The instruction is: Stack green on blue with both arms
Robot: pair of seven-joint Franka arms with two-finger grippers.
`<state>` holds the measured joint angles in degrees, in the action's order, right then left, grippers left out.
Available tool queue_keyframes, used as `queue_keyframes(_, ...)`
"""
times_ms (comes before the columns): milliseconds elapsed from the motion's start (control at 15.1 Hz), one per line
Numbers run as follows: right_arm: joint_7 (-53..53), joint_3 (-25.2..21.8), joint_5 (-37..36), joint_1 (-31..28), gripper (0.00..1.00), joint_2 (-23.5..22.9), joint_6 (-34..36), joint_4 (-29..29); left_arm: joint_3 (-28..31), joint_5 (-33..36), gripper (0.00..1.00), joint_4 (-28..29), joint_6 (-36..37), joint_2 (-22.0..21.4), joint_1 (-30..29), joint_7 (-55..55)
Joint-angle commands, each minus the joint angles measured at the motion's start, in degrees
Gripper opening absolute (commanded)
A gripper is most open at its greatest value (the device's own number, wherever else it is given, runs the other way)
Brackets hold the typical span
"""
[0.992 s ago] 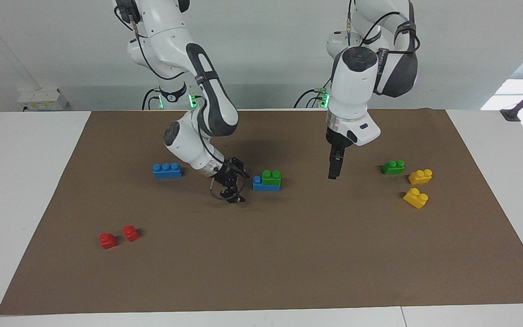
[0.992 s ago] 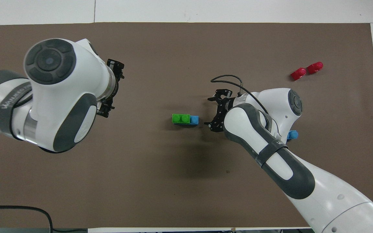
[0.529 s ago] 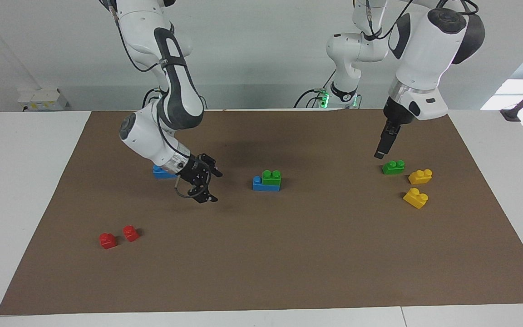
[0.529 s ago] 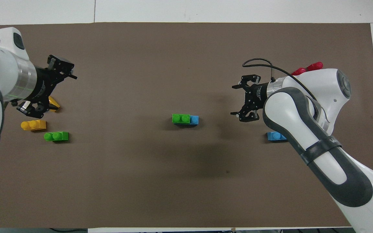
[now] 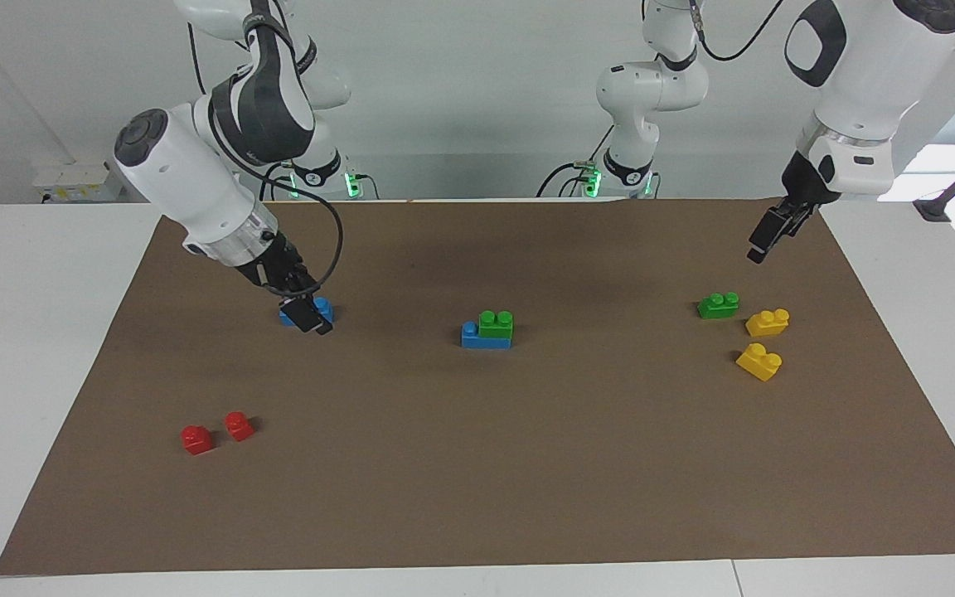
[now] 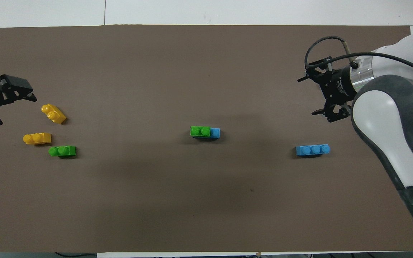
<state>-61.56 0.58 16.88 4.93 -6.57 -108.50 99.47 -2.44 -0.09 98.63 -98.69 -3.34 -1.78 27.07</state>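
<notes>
At the mat's centre a green brick (image 5: 496, 323) (image 6: 200, 131) sits on a blue brick (image 5: 472, 336) (image 6: 216, 133), leaving one blue stud bare. A second green brick (image 5: 718, 305) (image 6: 62, 151) lies loose toward the left arm's end. A second blue brick (image 5: 326, 308) (image 6: 313, 149) lies toward the right arm's end, partly covered by my right gripper (image 5: 310, 319) (image 6: 307, 96), which hangs open and empty well above the mat beside it. My left gripper (image 5: 763, 242) (image 6: 15, 110) is raised, open and empty, over the mat by the yellow bricks.
Two yellow bricks (image 5: 767, 322) (image 5: 759, 361) lie beside the loose green one. Two small red bricks (image 5: 196, 439) (image 5: 239, 425) sit toward the right arm's end, farther from the robots. A brown mat (image 5: 527, 464) covers the white table.
Both arms swung outward from the centre stack: the right gripper toward the loose blue brick, the left gripper up and past the loose green brick. No brick moved.
</notes>
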Motion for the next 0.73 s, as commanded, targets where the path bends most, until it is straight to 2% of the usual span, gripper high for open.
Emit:
queue_keyframes(0, 11.42, 0.21, -4.04, -1.67, 1.00, 3.83, 4.95, -0.59, -0.46, -0.79, 1.00, -0.10, 3.14, -0.97, -2.17, -12.88)
queue_keyframes(265, 29.88, 0.12, -10.37, -2.55, 1.00, 8.15, 10.05, -1.47, -0.46, -0.53, 1.00, -1.24, 5.78, -0.88, -2.97, -25.82)
queue_keyframes(463, 42.62, 0.12, -12.83, -3.69, 1.00, 10.52, 13.92, -1.82, -0.46, -0.53, 1.00, -2.55, 7.19, -0.53, -2.88, -27.78)
queue_keyframes(661, 51.61, 0.04, -13.89, -4.48, 1.00, 12.54, 17.09, -1.82, -0.46, -0.79, 1.00, -7.12, 11.31, 1.05, -2.79, -27.69)
